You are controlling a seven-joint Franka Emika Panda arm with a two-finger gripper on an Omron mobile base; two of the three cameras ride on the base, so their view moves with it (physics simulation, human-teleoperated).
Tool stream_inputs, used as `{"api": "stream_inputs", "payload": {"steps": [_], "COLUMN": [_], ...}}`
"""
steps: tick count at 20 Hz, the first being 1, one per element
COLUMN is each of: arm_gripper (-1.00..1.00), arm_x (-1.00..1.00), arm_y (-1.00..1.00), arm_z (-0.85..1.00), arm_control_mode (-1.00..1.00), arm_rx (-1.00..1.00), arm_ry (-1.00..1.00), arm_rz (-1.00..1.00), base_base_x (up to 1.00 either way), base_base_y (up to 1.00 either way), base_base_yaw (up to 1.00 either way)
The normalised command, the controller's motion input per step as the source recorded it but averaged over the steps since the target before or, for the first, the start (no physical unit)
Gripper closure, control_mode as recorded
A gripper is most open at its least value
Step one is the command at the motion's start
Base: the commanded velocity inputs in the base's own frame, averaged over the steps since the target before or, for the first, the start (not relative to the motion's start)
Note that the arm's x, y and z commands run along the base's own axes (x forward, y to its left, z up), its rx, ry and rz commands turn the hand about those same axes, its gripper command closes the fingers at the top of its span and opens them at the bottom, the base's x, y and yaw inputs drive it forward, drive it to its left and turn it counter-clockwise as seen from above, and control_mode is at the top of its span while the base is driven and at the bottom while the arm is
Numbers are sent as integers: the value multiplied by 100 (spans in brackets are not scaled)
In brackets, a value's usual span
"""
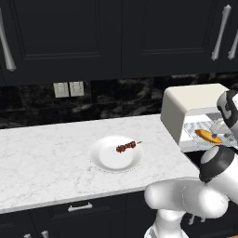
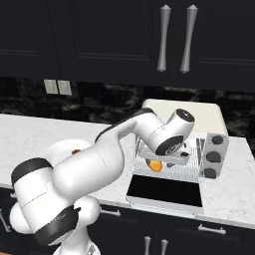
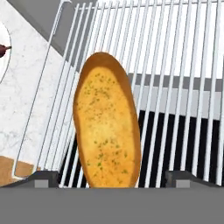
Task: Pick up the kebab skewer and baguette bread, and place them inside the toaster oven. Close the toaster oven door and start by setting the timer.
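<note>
A: Jaws spread wide in the hand view; baguette bread (image 3: 107, 127) lies free on the wire rack (image 3: 183, 78) of the toaster oven (image 1: 183, 111), long axis bottom to top of frame.

B: Kebab skewer (image 1: 128, 146)?

A: On the white plate (image 1: 104, 160), mid desk (image 1: 42, 158), stick tip aimed frame right. Looks light, thin, probably slippery. I'd pinch across the meat chunks.

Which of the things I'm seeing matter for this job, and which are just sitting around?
Job: bread on the oven rack; skewer; open door; claw, open.
Idle: plate, outlets, cabinet handles.
</note>
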Motion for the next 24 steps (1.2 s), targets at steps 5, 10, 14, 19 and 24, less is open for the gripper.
{"api": "stream_inputs", "payload": {"steps": [5, 10, 14, 19, 24], "arm_gripper": [-100, -100, -100, -100, -100], "arm_x": [-42, -82, -50, -14, 1], "arm_y": [68, 100, 100, 100, 100], "arm_z": [80, 49, 19, 15, 0], "arm_control_mode": [-100, -100, -100, -100, -100], "arm_rx": [-3, -5, -3, -7, -3], "arm_ry": [-2, 3, 5, 0, -1], "arm_rz": [-13, -11, -21, -24, -30], "base_base_x": [0, 0, 0, 0, 0], "base_base_y": [0, 0, 0, 0, 0], "base_base_yaw": [0, 0, 0, 0, 0]}}
